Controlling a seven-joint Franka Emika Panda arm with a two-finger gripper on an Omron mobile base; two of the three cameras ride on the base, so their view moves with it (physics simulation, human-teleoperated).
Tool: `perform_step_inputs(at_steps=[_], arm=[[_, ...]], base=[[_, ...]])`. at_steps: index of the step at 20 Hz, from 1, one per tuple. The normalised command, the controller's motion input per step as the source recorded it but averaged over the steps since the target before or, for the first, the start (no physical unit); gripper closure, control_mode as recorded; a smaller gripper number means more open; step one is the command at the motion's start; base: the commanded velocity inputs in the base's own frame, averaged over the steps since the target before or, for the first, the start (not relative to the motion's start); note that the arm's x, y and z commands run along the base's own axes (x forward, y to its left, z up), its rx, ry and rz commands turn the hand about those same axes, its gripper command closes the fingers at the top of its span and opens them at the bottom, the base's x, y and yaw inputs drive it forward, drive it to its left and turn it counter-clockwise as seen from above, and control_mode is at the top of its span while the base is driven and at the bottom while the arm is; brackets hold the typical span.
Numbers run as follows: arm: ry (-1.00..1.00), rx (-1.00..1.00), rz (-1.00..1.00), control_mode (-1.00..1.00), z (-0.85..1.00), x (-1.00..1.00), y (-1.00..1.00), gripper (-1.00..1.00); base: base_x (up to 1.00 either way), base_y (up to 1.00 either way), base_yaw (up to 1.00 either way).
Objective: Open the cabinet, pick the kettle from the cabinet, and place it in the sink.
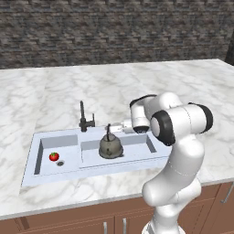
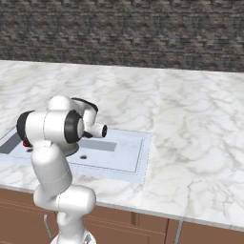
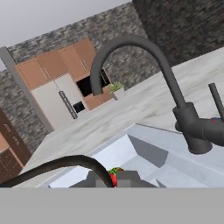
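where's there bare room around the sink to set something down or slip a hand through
Bare marble counter runs wide behind the black faucet up to the stone wall, and right of the sink. In the small basin there is floor around the tomato. The wider basin is crowded: the kettle sits there with the shut gripper on its handle.

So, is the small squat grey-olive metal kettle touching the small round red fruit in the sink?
Apart. The left base view shows the kettle in the wider basin and the red fruit in the smaller basin of the sink, with the divider between them.
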Motion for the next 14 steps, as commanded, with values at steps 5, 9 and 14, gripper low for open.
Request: perform_step_inputs(at_steps=[5, 9, 14], arm=[[0.00, 0.00, 0.00, -1.00, -0.08, 0.20, 0.03, 1.00], [0.00, 0.00, 0.01, -1.00, -0.12, 0.13, 0.01, 1.00], [0.00, 0.00, 0.02, -1.00, -0.23, 0.05, 0.04, 1.00]], base=[[0.00, 0.00, 0.00], [0.00, 0.00, 0.00], [0.00, 0.00, 0.00]])
